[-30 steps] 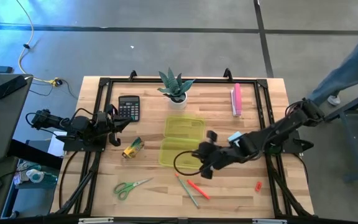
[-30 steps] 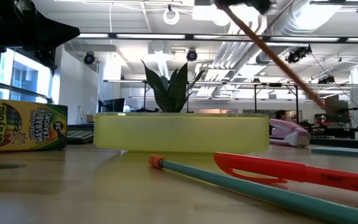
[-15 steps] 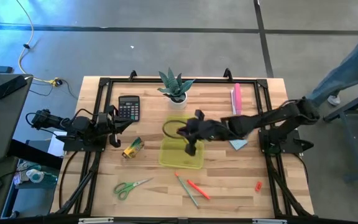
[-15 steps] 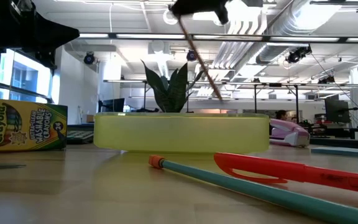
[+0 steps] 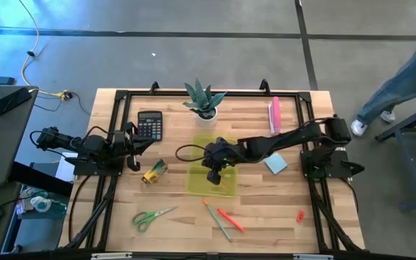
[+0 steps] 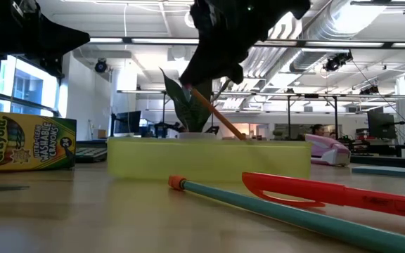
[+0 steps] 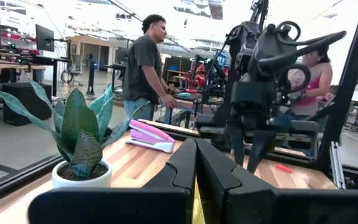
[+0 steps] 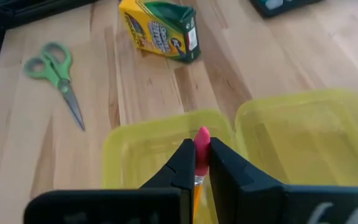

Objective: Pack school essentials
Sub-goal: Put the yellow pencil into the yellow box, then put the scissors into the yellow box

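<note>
An open yellow box (image 5: 212,165) lies mid-table, both halves facing up. My right gripper (image 5: 211,170) hangs over its near half, shut on a thin wooden pencil (image 6: 216,117). On the near side lie green-handled scissors (image 5: 150,216), an orange pen (image 5: 230,219), a green pen (image 5: 218,220) and a tiny red piece (image 5: 300,215). The yellow crayon box (image 5: 154,172) sits left of the yellow box, the light-blue notepad (image 5: 275,163) right of it. My left gripper (image 5: 131,149) waits shut at the table's left edge. My right gripper pinches the pencil between its two fingers just below the pink eraser (image 8: 202,135), which pokes out past the fingertips. The fingers slant down from the table's right side. The pencil slants down from the hold, its lower end (image 6: 239,135) behind the box wall; whether it touches the floor, I cannot tell.
A black calculator (image 5: 149,124), a potted plant (image 5: 203,102) and a long pink bar (image 5: 274,115) stand along the far side. Black frame rails run round the table. People show in the room beyond the table.
My right gripper has carried the pencil from the near right toward the far and left, then sunk over the yellow box. The pencil's lower end, out to the right of the box before, now dips inside its wall. The notepad, earlier under the arm, now shows.
</note>
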Robot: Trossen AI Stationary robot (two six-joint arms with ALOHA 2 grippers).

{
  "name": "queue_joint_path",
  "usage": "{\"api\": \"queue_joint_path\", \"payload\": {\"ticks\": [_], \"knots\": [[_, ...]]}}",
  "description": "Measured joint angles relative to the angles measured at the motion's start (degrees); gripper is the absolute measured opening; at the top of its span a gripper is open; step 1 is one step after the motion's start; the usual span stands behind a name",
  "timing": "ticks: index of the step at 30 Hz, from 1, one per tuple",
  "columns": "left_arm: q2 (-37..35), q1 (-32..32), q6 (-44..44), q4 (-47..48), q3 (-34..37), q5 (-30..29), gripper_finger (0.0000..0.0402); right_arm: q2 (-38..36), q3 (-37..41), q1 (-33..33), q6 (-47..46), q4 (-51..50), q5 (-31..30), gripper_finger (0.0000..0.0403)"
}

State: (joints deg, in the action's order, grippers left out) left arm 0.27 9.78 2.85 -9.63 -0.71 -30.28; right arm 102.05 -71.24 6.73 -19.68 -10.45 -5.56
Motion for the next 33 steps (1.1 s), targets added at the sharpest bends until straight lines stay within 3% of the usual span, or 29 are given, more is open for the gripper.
{"api": "queue_joint_path", "payload": {"ticks": [8, 21, 33], "knots": [[0.00, 0.00, 0.00, 0.00, 0.00, -0.06, 0.0000, 0.38, 0.00, 0.01, 0.48, -0.03, 0.81, 0.0022], [-0.01, 0.00, 0.00, 0.00, 0.00, -0.13, 0.0000, 0.38, 0.00, 0.14, 3.41, 0.75, 5.81, 0.0101], [0.00, 0.02, 0.04, 0.02, 0.00, 0.04, 0.0000, -1.82, 0.02, -0.58, 3.25, -1.90, 4.87, 0.0105]]}}
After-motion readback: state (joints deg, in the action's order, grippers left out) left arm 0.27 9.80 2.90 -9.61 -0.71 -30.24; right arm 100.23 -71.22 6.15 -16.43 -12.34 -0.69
